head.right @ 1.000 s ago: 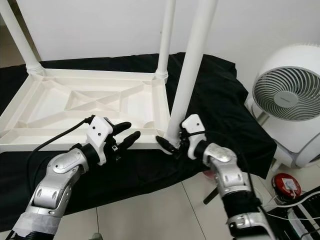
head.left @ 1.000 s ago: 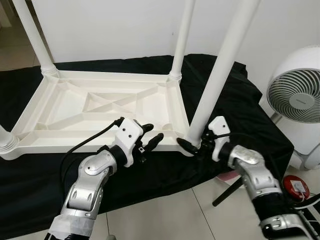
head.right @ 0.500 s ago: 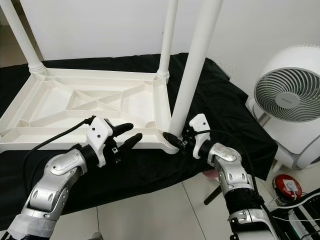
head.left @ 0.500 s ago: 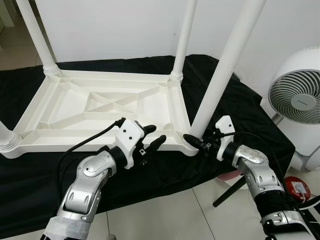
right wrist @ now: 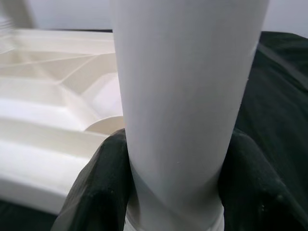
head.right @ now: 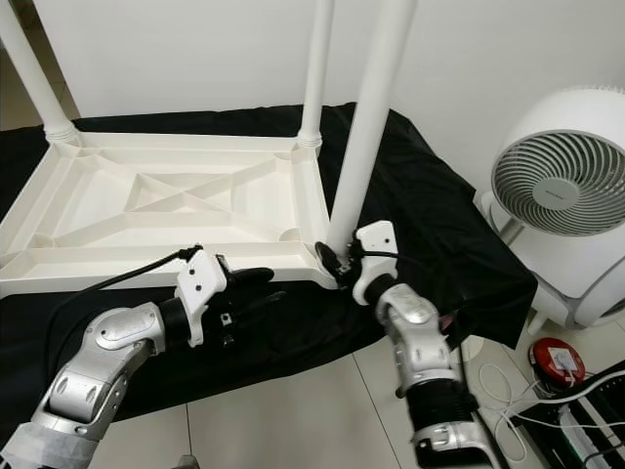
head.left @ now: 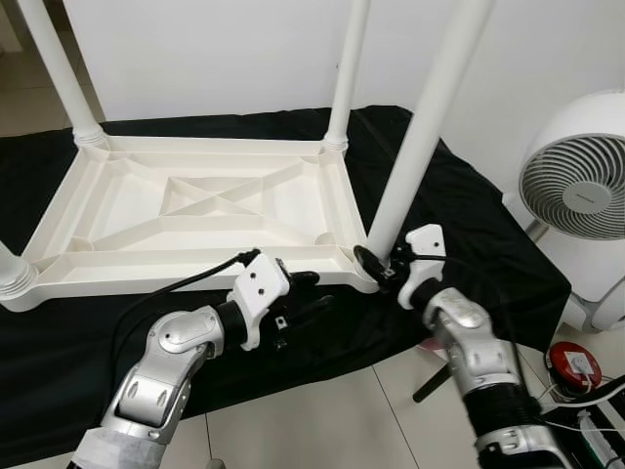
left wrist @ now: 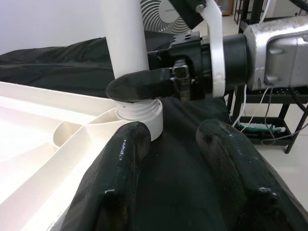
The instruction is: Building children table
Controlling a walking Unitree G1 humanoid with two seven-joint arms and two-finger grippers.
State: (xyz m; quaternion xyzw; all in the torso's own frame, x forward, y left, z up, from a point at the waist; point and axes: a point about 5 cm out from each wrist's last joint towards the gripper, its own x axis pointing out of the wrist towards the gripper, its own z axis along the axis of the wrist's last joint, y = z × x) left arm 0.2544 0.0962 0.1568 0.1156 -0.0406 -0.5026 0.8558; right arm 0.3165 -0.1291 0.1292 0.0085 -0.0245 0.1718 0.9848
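The upright white plastic table leg [head.left: 420, 137] is pinched at its base by the right pincer [head.left: 376, 269], at the near right corner of the upturned white tabletop [head.left: 195, 210]. The left pincer [head.left: 305, 301], fingers spread and empty, is held low just beside that corner, farther from the leg.

One upturned white tabletop [head.left: 195, 210]. Four white legs on it, one per corner: far-left leg [head.left: 59, 73], far-right leg [head.left: 347, 73], near-right leg [head.left: 425, 127], and near-left leg [head.left: 10, 278], cut off by the frame edge. One black cloth [head.left: 459, 225] underneath. Two grippers, left gripper [head.left: 314, 296] and right gripper [head.left: 369, 264], with two black fingers each. One round white fan [head.left: 576, 186]. One small red round object [head.left: 569, 362] on the floor, too small to name. One black cable [head.left: 186, 283] along the left arm.
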